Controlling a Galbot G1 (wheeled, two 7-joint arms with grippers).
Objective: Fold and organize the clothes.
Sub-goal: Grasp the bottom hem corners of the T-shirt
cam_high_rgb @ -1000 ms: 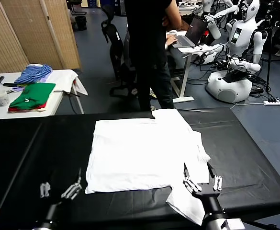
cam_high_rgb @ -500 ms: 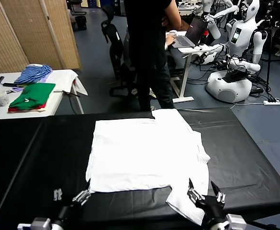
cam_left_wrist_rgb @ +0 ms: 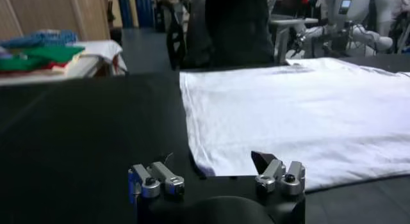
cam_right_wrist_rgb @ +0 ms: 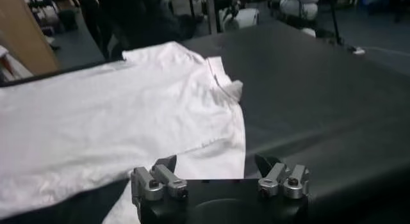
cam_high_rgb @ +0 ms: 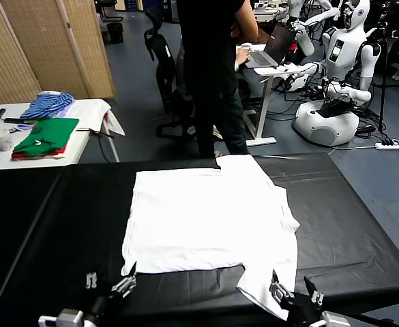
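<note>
A white T-shirt (cam_high_rgb: pixel 209 221) lies spread flat, plain side up, across the middle of a black worktop (cam_high_rgb: pixel 349 218). The left tool (cam_high_rgb: pixel 109 286) hovers at the near edge by the shirt's corner, fingers apart and empty; the right tool (cam_high_rgb: pixel 296 291) hangs over the near sleeve, fingers likewise apart, holding nothing.

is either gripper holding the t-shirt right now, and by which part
Nothing is held. The left gripper and right gripper are both open at the near table edge; the T-shirt lies flat.
</note>
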